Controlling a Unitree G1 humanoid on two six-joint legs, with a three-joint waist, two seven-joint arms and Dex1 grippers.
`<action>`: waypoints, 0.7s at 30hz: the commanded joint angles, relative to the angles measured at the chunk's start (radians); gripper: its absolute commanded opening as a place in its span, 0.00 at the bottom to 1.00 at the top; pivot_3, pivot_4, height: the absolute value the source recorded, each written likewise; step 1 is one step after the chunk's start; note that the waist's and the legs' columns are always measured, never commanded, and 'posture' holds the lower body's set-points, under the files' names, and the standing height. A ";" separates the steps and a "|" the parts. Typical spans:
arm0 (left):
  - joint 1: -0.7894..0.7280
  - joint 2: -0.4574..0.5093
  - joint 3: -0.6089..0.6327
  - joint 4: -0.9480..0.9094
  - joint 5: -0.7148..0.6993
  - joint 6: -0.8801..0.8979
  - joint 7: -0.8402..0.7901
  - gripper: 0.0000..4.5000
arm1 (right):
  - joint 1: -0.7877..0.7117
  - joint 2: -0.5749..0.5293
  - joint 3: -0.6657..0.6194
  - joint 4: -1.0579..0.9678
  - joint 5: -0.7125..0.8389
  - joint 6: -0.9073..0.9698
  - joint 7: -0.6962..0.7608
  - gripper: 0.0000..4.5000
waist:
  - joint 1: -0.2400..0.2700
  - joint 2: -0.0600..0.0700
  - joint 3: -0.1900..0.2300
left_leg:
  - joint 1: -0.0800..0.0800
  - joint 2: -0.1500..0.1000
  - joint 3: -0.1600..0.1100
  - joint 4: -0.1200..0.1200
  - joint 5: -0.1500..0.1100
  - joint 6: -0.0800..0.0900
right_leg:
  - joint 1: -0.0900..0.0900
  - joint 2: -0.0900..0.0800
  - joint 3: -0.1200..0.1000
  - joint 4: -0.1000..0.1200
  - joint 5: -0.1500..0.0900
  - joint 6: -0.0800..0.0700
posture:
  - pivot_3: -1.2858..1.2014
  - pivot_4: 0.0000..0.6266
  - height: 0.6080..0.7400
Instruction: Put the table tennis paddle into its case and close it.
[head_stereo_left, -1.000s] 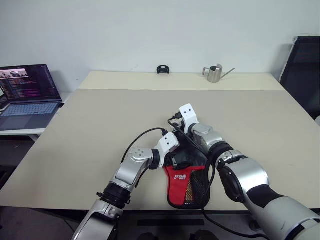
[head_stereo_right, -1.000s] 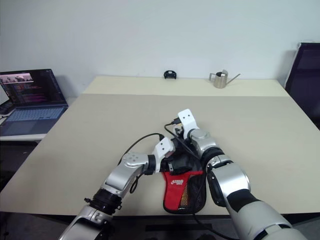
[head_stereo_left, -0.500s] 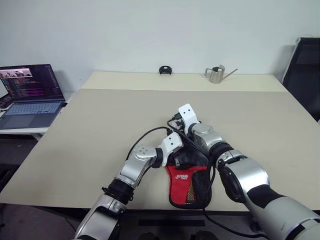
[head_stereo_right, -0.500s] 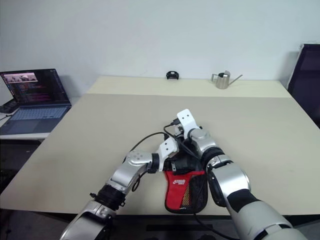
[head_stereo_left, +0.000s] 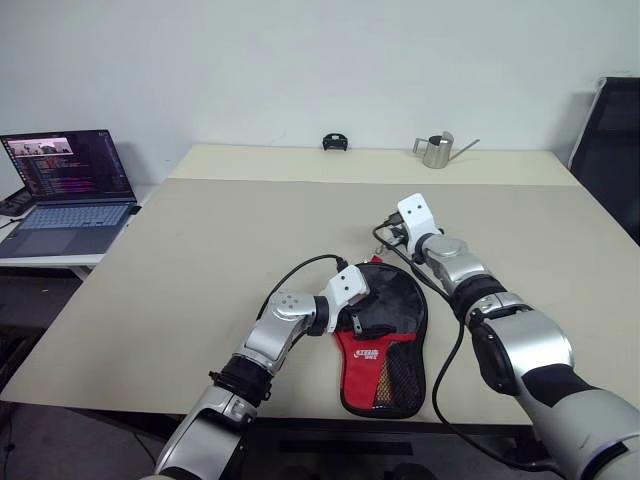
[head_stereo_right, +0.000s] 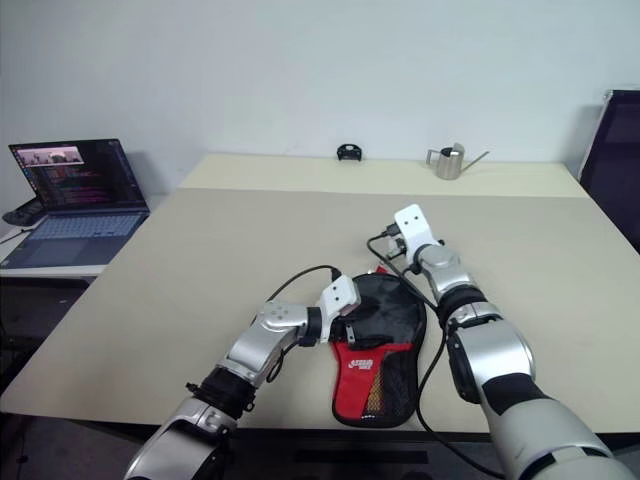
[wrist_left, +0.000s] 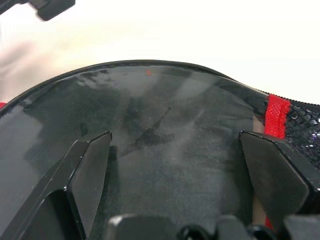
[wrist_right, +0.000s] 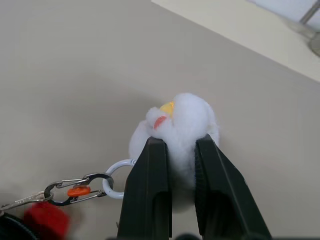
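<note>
While the case (head_stereo_left: 385, 335) lies flat near the table's (head_stereo_left: 200, 250) front edge, round end away from the robot, the left gripper (head_stereo_left: 352, 322) rests against its left side with fingers (wrist_left: 85, 170) spread wide over the black face. Beyond the case's far right edge, the right gripper (wrist_right: 172, 165) is clamped on a white fluffy charm (wrist_right: 182, 122), clipped by a ring and carabiner (wrist_right: 75, 190) toward the case.

Black case (head_stereo_left: 390, 335) with red panel, white fluffy charm (wrist_right: 182, 131), beige table (head_stereo_left: 200, 250)
</note>
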 joint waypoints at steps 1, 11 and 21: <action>0.046 -0.007 -0.067 0.077 0.045 0.016 -0.016 0.99 | 0.058 -0.062 0.001 -0.103 -0.005 -0.008 0.024 0.04 | 0.003 0.000 0.000 | 0.000 0.000 0.000 0.000 0.000 0.000 | 0.000 0.000 0.000 0.000 0.000 0.000 | 0.52 0.24 1.00; -0.003 -0.031 -0.058 0.170 0.053 -0.026 -0.014 0.99 | 0.458 -0.221 -0.003 -0.832 0.026 0.332 0.206 0.04 | 0.024 0.004 -0.003 | 0.003 -0.001 -0.002 0.000 -0.001 0.002 | 0.004 0.000 -0.002 -0.001 0.000 0.000 | 0.52 0.24 1.00; -0.067 -0.066 -0.047 0.284 0.061 -0.078 -0.013 0.99 | 0.748 -0.409 -0.076 -1.484 0.152 0.760 0.362 0.04 | 0.041 0.004 -0.003 | 0.009 -0.003 -0.005 0.000 -0.001 0.004 | 0.012 0.000 -0.004 -0.003 -0.001 0.002 | 0.52 0.24 1.00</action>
